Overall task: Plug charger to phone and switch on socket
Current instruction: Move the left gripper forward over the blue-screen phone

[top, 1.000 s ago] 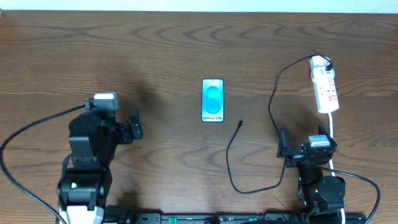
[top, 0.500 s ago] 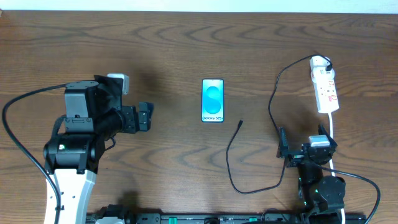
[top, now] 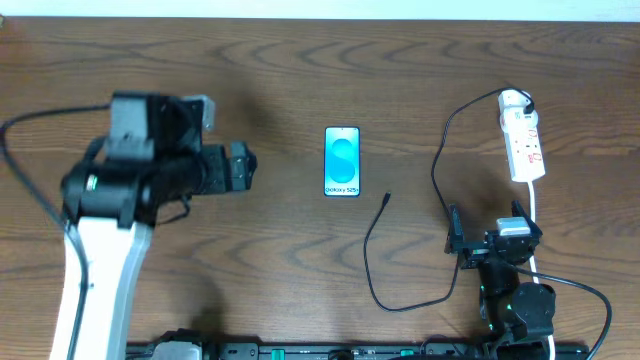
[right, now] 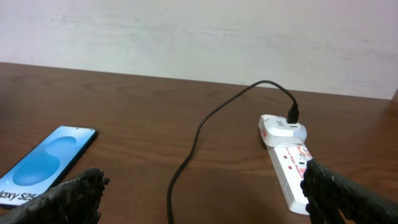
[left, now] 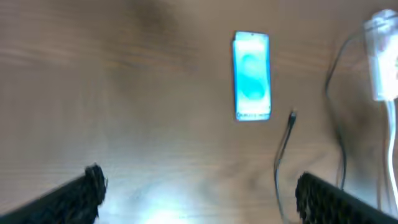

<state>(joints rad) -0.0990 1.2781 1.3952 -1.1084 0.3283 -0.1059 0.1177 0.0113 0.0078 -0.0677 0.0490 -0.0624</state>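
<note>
While nothing is gripped yet, the task stands at its first step: the reach toward the phone (top: 342, 161), which lies flat on the counter (top: 300, 70) with its screen lit. The left pincer (top: 243, 166) hovers to the left of the phone, near it but apart. Its two fingers (left: 93, 183) stand wide and hold nothing. The right pincer (top: 455, 243) is to the right of the phone and nearer to the robot. It is also wide and without load.

The charger (top: 372, 262) runs in a loose loop on the counter. Its connector tip (top: 388, 198) lies just beside the phone's near right corner, not touching it and not inserted. The socket (top: 524, 145) lies well to the right of the phone, and the charger's other end is plugged in at its far end. I cannot tell how its switches stand.

I judge that the next move needs the left pincer to reach down to the phone. The other should later close on the thin cable just behind the tip, so the tip can be aligned with the near short edge. The port itself is too small to see.
</note>
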